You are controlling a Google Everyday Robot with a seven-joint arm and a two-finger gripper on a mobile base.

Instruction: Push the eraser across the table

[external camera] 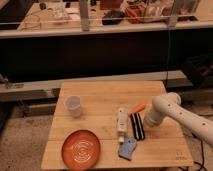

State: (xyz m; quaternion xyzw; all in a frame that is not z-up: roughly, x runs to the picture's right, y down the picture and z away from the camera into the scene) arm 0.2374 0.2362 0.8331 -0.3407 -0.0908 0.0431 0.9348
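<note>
On the wooden worktop point(100, 90), the eraser point(137, 126) lies lengthwise just right of centre, with the white bar point(121, 120) beside it at its 9 o'clock. The gripper point(148, 121) sits at the eraser's 3 o'clock; I cannot tell how its fingers stand.

One view only — set high, facing the desk point(90, 92) front-on and tilted down, far enough back to hold the whole top. Shelving behind fills the upper frame. Claw point(149, 120) enters from the right edge, over the desk.
</note>
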